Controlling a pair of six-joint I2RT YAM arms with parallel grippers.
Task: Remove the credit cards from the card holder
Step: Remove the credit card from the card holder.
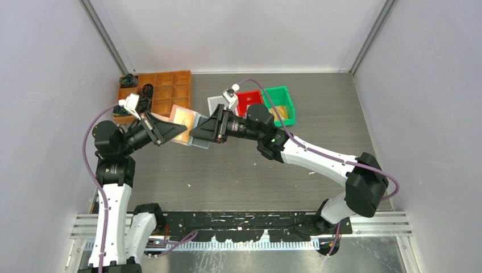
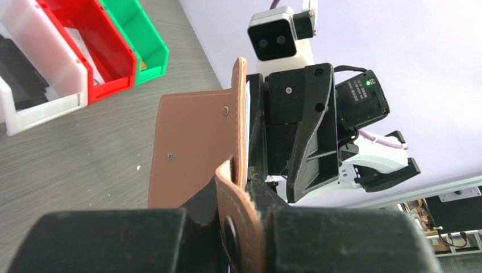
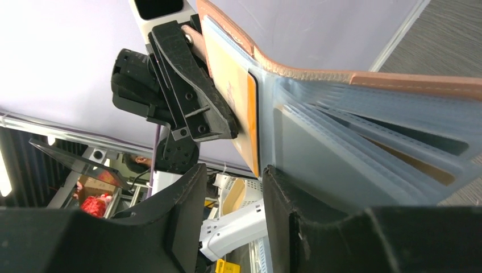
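Holds card holder [image 1: 185,117] open mid-air w/ left gripper [image 1: 179,132], clamped on pink tab [image 2: 239,199]. Places right gripper [image 3: 234,173] opposite, jaws narrow at grey sleeves [image 3: 341,153]; grip unconfirmed. Shows yellowish card [image 3: 230,96] just beyond right fingertips; favours left gripper as nearer.

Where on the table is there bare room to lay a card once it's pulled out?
The broad bare table strip between the held wallet and the near rail is free, and so is the stretch right of the green bin. The back left and centre are crowded: orange tray, white bin, red bin.
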